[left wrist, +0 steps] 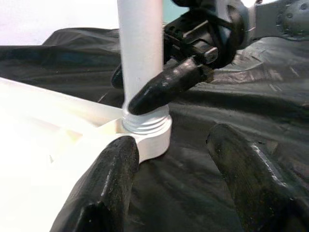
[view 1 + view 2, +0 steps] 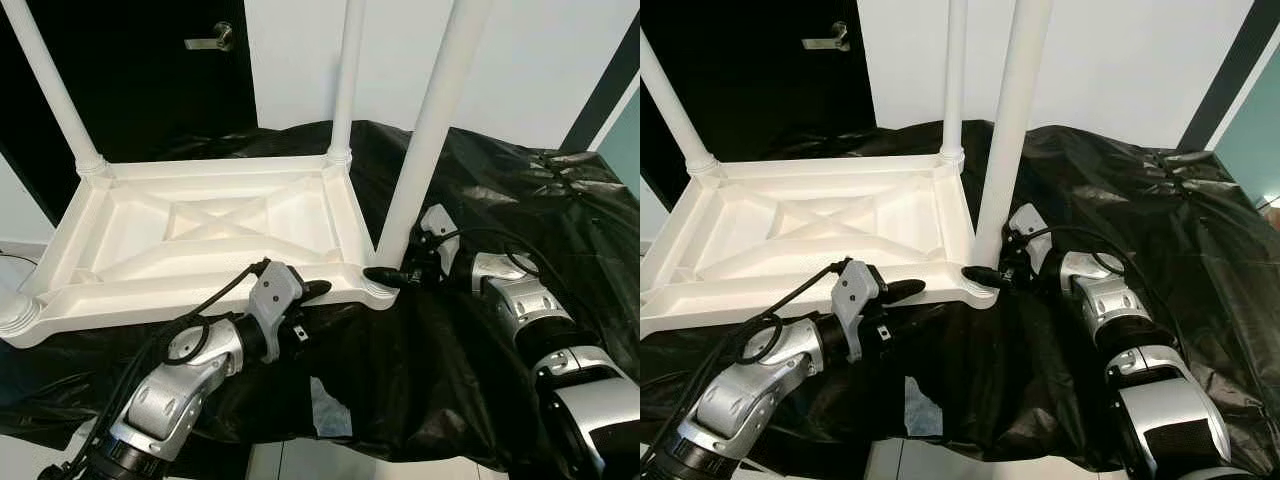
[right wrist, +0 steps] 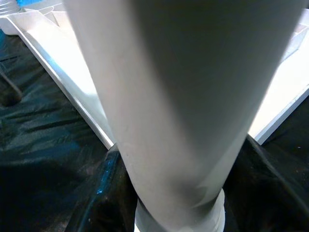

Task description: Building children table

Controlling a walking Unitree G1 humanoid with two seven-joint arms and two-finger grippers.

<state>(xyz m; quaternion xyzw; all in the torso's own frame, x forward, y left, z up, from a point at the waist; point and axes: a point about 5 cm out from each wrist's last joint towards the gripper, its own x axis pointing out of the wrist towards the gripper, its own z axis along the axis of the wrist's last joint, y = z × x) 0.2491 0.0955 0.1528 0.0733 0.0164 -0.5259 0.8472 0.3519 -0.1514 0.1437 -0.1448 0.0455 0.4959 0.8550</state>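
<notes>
Right pincer (image 2: 385, 276) clamped on near table leg (image 2: 428, 140) just above socket; left pincer (image 2: 318, 291) apart, beside upturned tabletop (image 2: 200, 235) rim on black-covered surface (image 2: 560, 200). Keep leg vertical, twist steadily, brace frame.
</notes>
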